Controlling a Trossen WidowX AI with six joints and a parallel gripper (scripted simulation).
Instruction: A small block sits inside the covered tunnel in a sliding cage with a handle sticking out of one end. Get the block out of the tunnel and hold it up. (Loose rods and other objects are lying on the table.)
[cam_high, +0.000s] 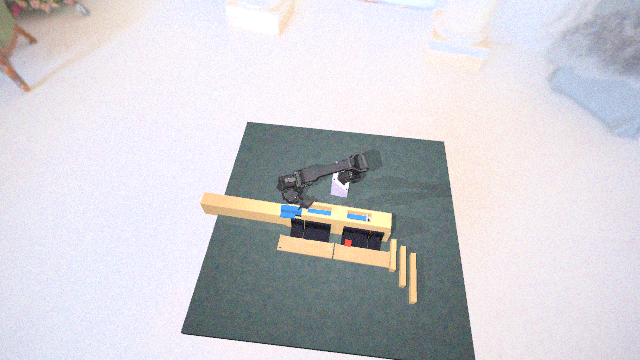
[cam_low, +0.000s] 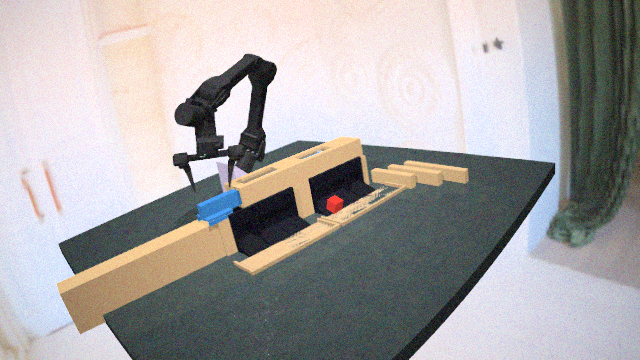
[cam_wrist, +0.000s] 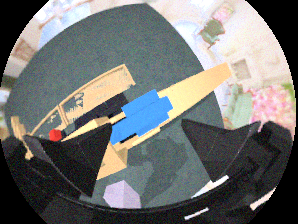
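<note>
1. We see the small red block (cam_high: 348, 243) (cam_low: 335, 204) (cam_wrist: 55, 134) outside the covered part of the wooden housing (cam_high: 337, 228) (cam_low: 302, 200) (cam_wrist: 112, 165), low in the right-hand opening as the top view shows it. The dark slopes (cam_high: 316, 231) (cam_low: 270, 220) (cam_wrist: 107, 106) presumably guide it out towards the front ledge (cam_high: 306, 247) (cam_low: 287, 249) (cam_wrist: 107, 82), where we can reach it.

2. Our fingers (cam_high: 300, 202) (cam_low: 212, 188) are spread wide and released, with nothing between them. They hang above the blue handle (cam_high: 291, 211) (cam_low: 218, 204) (cam_wrist: 145, 117), probably because sliding is finished and we need them free for the block.

3. The handle sits at the housing's end, over the long wooden beam (cam_high: 240, 206) (cam_low: 145, 260) (cam_wrist: 200, 85), which runs past the left edge of the surface (cam_high: 325, 300) (cam_low: 400, 240) (cam_wrist: 150, 30) and likely supports its travel.

4. The loose rods (cam_high: 403, 267) (cam_low: 415, 175) (cam_wrist: 19, 131) lie towards the right edge; we judge them unneeded.

5. Next we should carry the open fingers to the block, lower them around it, close and lift. The ledge and housing wall could catch a fingertip.
</note>
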